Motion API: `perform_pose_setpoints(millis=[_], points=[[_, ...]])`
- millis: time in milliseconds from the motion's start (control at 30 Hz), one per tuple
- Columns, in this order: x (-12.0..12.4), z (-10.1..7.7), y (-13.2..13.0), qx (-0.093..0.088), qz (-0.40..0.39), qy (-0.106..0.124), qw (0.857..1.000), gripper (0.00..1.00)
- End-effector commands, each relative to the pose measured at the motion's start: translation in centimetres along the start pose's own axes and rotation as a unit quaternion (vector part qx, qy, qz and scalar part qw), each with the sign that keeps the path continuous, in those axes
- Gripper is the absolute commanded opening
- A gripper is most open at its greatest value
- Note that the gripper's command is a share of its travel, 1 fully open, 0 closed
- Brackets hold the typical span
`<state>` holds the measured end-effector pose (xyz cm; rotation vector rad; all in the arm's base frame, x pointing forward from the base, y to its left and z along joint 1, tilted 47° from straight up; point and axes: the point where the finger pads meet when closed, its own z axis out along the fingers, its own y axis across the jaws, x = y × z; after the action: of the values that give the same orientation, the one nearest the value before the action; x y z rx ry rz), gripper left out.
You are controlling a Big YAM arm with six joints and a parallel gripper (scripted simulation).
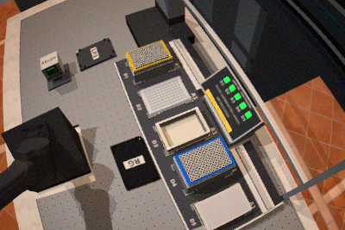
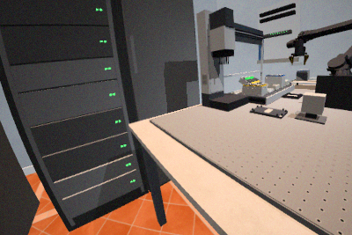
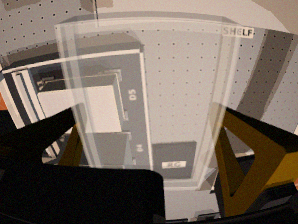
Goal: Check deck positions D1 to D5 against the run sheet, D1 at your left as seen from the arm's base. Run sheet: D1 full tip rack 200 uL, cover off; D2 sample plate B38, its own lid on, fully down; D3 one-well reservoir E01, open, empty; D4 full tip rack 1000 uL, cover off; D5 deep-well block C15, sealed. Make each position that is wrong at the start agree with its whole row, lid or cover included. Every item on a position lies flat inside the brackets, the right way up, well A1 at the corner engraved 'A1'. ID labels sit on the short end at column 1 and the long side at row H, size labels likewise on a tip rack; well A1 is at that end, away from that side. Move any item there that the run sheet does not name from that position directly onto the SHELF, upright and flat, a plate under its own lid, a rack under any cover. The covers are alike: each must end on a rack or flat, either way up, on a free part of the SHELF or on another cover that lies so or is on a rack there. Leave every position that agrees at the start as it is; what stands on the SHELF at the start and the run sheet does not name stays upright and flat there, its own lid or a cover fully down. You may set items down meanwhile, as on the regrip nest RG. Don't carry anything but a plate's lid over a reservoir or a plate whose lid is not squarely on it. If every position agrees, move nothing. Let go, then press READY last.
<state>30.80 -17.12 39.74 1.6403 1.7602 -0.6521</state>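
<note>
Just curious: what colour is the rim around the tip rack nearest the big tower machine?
Yellow-orange, clearest in the top view: tip rack.
</note>
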Motion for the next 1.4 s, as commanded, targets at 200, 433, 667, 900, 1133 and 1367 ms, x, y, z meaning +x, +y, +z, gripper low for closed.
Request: perform_pose_setpoints(millis=[200,433,667,900,1133,1367], points=[[-5.1,-0.7,1.2,-0.015,-0.004,-0.005,1.000,0.00],[-8.6,-0.7,1.3,-0.015,-0.004,-0.008,1.000,0.00],[-11.0,-0.7,1.0,-0.010,-0.010,-0.005,1.000,0.00],[-10.2,0.1,1.5,-0.004,-0.038,0.009,0.999,0.00],[-11.9,-1.0,0.9,-0.014,-0.010,-0.006,1.000,0.00],[-11.9,-1.0,0.8,-0.014,-0.010,-0.006,1.000,0.00]])
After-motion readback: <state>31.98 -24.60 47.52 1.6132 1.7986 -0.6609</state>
